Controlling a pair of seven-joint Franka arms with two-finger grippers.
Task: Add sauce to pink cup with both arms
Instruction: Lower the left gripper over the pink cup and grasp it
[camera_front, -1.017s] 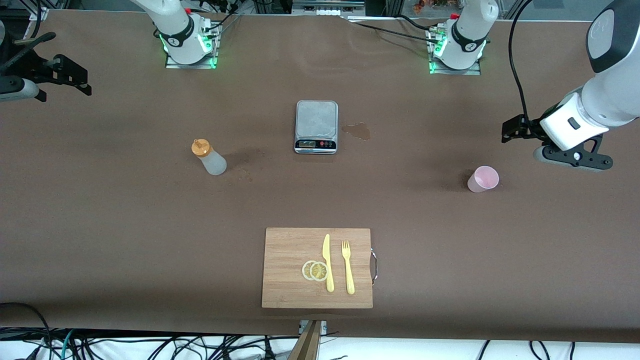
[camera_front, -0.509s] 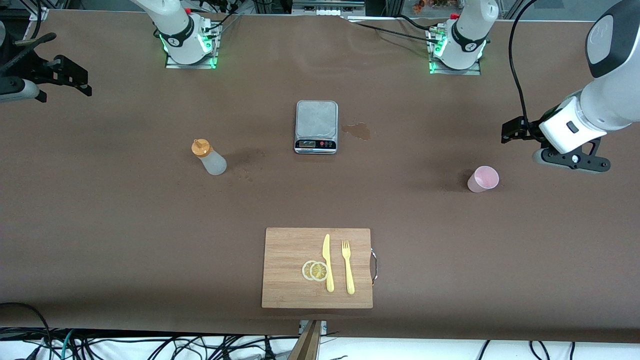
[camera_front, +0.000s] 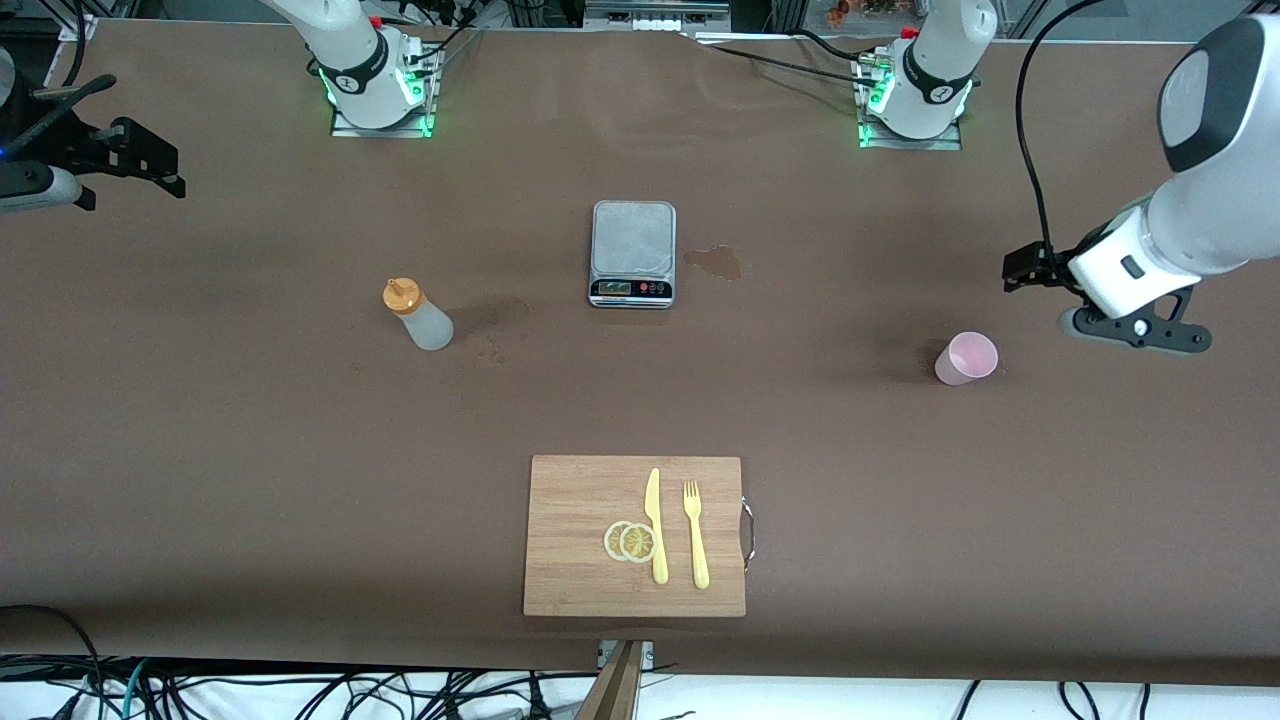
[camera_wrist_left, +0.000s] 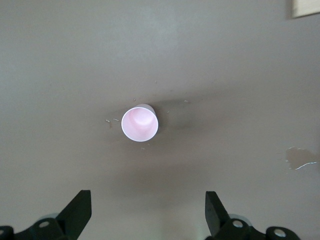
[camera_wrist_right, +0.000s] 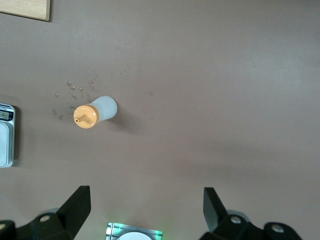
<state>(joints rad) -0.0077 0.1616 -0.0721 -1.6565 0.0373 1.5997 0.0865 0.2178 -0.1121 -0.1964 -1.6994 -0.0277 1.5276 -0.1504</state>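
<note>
The sauce bottle (camera_front: 418, 314), translucent with an orange cap, stands on the table toward the right arm's end; it also shows in the right wrist view (camera_wrist_right: 95, 112). The pink cup (camera_front: 966, 358) stands upright toward the left arm's end and looks empty in the left wrist view (camera_wrist_left: 140, 124). My left gripper (camera_front: 1135, 328) hangs in the air over the table beside the cup, open and empty (camera_wrist_left: 148, 200). My right gripper (camera_front: 40, 187) hangs over the table's edge at the right arm's end, well away from the bottle, open and empty (camera_wrist_right: 146, 197).
A grey scale (camera_front: 632, 253) sits mid-table between bottle and cup, with a brown spill stain (camera_front: 715, 262) beside it. A wooden cutting board (camera_front: 580, 500) with lemon slices (camera_front: 630, 541), a yellow knife (camera_front: 655, 525) and fork (camera_front: 696, 535) lies nearest the front camera.
My left arm has swung a little and its gripper has shifted slightly toward the pink cup. The right gripper has barely moved. Bottle and cup stand as before.
</note>
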